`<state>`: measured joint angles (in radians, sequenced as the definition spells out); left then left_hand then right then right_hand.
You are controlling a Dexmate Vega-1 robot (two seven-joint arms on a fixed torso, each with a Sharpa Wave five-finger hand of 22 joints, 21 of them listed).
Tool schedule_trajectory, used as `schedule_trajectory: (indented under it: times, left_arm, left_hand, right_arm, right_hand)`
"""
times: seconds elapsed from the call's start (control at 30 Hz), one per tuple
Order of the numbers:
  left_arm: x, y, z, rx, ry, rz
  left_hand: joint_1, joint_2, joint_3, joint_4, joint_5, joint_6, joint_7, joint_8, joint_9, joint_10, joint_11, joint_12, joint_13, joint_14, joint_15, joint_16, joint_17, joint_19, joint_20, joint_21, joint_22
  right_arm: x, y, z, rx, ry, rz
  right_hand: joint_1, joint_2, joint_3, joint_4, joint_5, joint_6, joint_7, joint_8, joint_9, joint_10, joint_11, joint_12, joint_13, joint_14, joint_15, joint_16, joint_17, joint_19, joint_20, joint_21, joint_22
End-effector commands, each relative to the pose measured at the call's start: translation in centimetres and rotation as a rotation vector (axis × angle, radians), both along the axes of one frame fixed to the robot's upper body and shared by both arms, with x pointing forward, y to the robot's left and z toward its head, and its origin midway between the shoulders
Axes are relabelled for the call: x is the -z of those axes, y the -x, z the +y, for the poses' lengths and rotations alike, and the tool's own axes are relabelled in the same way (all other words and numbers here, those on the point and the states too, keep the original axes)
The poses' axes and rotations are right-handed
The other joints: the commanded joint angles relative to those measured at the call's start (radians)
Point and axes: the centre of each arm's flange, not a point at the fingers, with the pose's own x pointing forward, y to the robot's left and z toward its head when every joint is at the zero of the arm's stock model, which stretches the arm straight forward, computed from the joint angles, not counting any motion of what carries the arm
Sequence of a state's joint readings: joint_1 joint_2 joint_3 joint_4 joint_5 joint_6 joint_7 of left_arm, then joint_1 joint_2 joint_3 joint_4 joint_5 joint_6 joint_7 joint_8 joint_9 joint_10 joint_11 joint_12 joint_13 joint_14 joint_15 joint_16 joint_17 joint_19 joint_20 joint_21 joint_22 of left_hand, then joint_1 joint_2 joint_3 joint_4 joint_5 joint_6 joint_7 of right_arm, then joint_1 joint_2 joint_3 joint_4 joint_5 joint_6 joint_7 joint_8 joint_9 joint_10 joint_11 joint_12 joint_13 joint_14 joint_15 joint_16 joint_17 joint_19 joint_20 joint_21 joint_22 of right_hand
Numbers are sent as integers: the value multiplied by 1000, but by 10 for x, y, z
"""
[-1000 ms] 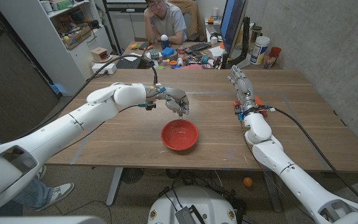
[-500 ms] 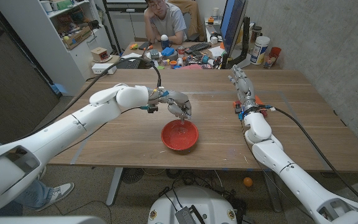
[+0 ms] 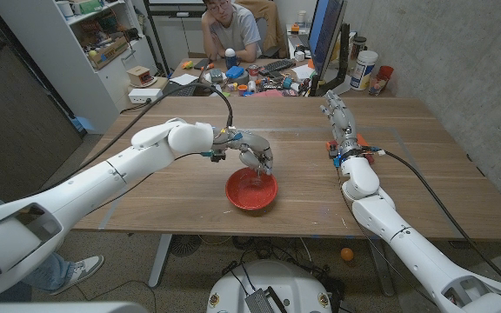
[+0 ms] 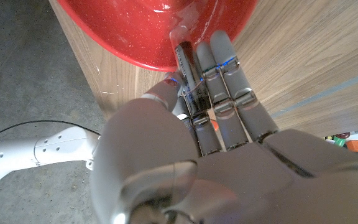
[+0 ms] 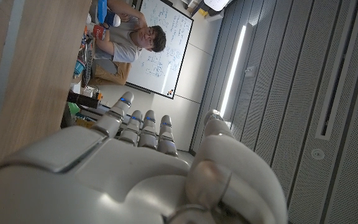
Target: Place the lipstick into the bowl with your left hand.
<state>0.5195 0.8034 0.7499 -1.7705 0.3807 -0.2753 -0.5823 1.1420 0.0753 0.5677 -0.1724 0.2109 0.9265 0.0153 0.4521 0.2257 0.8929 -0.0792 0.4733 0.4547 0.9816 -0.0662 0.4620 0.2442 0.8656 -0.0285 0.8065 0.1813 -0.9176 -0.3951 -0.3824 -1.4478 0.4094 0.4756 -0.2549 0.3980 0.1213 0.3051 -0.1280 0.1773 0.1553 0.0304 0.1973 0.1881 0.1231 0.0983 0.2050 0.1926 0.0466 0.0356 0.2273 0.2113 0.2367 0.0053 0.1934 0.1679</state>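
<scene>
A red bowl sits on the wooden table near its front middle. My left hand hovers over the bowl's far rim and holds the lipstick. In the left wrist view the dark lipstick tube is pinched between the thumb and the fingers of my left hand, its tip pointing into the red bowl. My right hand is held about level at the table's right side, fingers straight and apart, holding nothing. The right wrist view shows my right hand from behind.
A person sits behind the table's far edge beside a cluttered desk. A monitor and a white container stand at the back right. A shelf unit is at the back left.
My left hand has carried the lipstick to the right and nearer, from behind the bowl to above its rim. The right arm has stayed still.
</scene>
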Motion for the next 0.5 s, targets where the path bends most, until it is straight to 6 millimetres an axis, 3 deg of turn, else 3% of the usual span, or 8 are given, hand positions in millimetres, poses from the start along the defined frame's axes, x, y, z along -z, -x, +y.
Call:
schedule_trajectory:
  times: [0.03,0.5]
  left_arm:
    - [7,8,-10,34,-37,6]
    - [20,17,-13,52,-76,38]
  left_hand:
    - [39,38,-2,1,6,7,-4,5,2,59,-52,-3,3,70,-106,-3,6,-6,1,8,2]
    - [41,38,-4,0,6,7,-1,5,2,61,-53,-8,5,70,-106,-6,7,-10,1,13,2]
  right_arm:
    - [-11,-1,-5,29,-6,-3]
    - [-30,-7,-3,37,-3,-2]
  right_hand:
    - [13,2,-7,0,5,8,2,-1,2,7,4,0,4,8,1,-1,6,1,6,-2,3]
    - [13,3,-8,0,5,7,4,-1,2,3,4,-2,5,5,4,-2,6,-3,6,-3,3]
